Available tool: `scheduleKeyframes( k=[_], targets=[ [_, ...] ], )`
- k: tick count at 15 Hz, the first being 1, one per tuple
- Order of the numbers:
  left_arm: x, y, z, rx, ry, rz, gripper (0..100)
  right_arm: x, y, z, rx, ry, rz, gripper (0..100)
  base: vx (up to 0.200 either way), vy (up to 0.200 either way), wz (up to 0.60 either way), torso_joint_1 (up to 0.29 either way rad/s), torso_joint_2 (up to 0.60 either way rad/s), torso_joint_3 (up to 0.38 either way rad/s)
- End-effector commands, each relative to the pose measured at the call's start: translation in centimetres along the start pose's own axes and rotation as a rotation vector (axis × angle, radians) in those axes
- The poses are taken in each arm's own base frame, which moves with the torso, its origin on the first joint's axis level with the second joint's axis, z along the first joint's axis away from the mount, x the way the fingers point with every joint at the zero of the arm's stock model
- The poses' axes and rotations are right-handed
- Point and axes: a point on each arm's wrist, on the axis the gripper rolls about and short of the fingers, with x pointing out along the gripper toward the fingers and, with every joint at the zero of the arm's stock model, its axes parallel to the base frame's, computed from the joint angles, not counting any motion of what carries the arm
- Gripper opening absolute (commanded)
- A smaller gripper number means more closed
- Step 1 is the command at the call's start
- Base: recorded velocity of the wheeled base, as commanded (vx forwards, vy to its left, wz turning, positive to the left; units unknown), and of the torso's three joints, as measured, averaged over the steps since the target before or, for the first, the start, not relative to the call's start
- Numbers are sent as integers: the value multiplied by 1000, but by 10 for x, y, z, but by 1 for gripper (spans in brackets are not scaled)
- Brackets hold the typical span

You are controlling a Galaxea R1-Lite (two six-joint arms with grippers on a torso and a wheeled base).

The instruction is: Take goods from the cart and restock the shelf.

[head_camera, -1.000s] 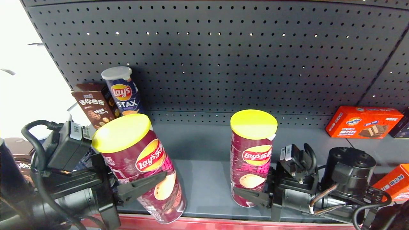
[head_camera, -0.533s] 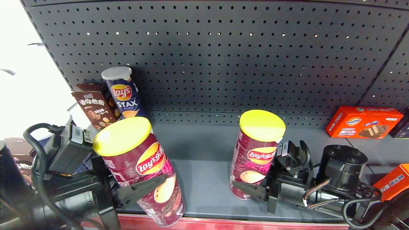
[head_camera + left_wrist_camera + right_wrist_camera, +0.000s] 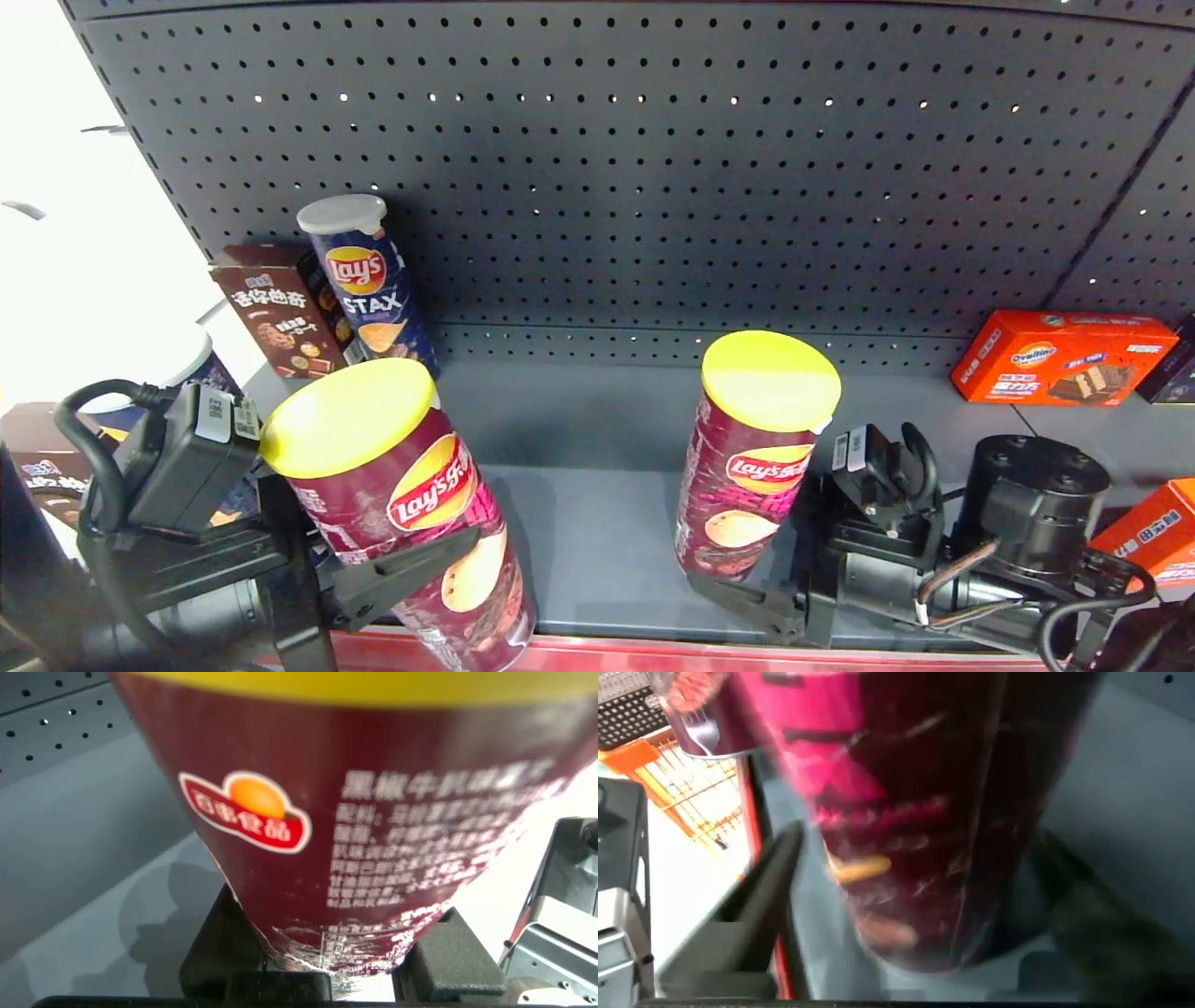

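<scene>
The left end effector point(image 3: 411, 560) is closed on the left chip can point(image 3: 401, 495), a maroon tube with a yellow lid. Its dark fingers point(image 3: 448, 961) press the lower half from both sides. That tube leans, lid up and toward the arm, with its base over the red front edge of the shelf point(image 3: 597, 523).

The right end effector point(image 3: 738, 560) is letting go of the right chip can point(image 3: 752, 467) low on its body. The wrist picture is smeared, so the contact itself is hard to make out. The tube tilts with its lid toward the arm, and its base rests on the shelf board beside the lower finger.

Beyond the left end effector, against the pegboard point(image 3: 653, 187), stand a blue can point(image 3: 364, 280) and a brown box point(image 3: 280, 313). Beyond the right one lies an orange box point(image 3: 1060, 359).
</scene>
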Motion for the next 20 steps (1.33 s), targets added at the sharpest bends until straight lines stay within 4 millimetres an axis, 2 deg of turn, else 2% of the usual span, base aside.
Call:
scheduleKeyframes(
  k=[1, 3, 7, 9, 10, 11, 13, 17, 19, 20],
  targets=[
    [-2, -1, 0, 3, -5, -1, 0, -20, 8, 11, -19, -32, -10, 100, 0, 0, 0, 0, 0, 0],
    [-3, -1, 0, 4, -8, 0, 0, -49, 19, 21, -40, -69, -36, 100, 0, 0, 0, 0, 0, 0],
    [-5, -2, 1, 8, -15, 1, 0, -117, 49, 24, -77, -130, -157, 100, 0, 0, 0, 0, 0, 0],
    [-5, -3, 1, 8, -15, -2, 0, -140, 49, 27, -95, -151, -292, 100, 0, 0, 0, 0, 0, 0],
    [-5, -3, 2, 8, -16, -2, 0, -148, 47, 29, -107, -163, -367, 100, 0, 0, 0, 0, 0, 0],
    [-5, -3, 2, 8, -16, -2, 0, -148, 47, 29, -107, -163, -367, 100, 0, 0, 0, 0, 0, 0],
    [-5, -3, 1, 8, -15, -2, 0, -173, 44, 36, -162, -206, -559, 100, 0, 0, 0, 0, 0, 0],
    [-5, -3, 1, 10, -15, -5, 0, -201, 42, 38, -214, -199, -849, 100, 0, 0, 0, 0, 0, 0],
    [-7, -4, 3, 16, -28, -5, 0, -210, 59, 36, -219, -196, -892, 100, 0, 0, 0, 0, 0, 0],
    [-8, -4, 4, 18, -31, -3, 0, -216, 75, 30, -200, -176, -928, 100, 0, 0, 0, 0, 0, 0]
  ],
)
